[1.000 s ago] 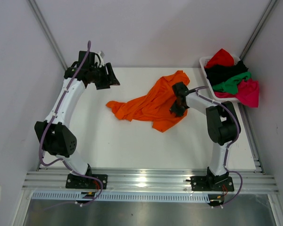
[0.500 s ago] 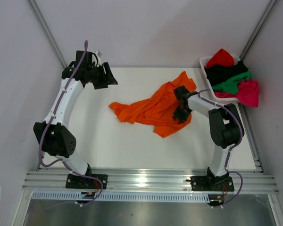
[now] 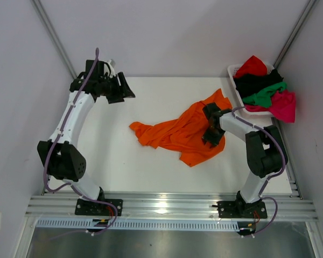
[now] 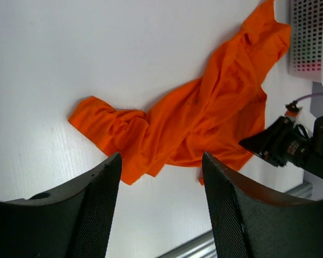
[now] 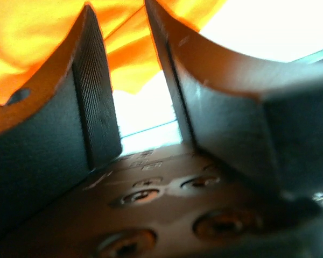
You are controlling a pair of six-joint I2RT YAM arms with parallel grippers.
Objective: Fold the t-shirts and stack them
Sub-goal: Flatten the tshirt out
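- We see the orange t-shirt [image 3: 177, 131] lying crumpled on the white tabletop [image 3: 145, 172], right of the middle. One bunched end trails toward the left and its far corner reaches up near the basket [image 4: 307, 37].
- The right gripper [image 3: 214, 137] points down onto the right part of this shirt. In its own wrist view its fingers [image 5: 97, 97] stand part-way closed, with an open gap between their tips and the orange cloth beyond them, so we read it as resting on the shirt, not pinching it.
- The left gripper [image 3: 126, 90] hangs above the far left part of the tabletop, well apart from the shirt. Its fingers [image 4: 97, 215] are spread with nothing between them, and the shirt lies on the tabletop beyond them.
- The white slatted basket sits at the far right corner of the tabletop, heaped with the other shirts.
- In that heap the red t-shirt [image 3: 252, 65] lies at the back and the black t-shirt [image 3: 255, 83] just in front of it. The green t-shirt [image 3: 266, 95] comes next, and the pink t-shirt [image 3: 285, 105] hangs over the basket's near right side.
- We see none of the shirts folded or stacked.
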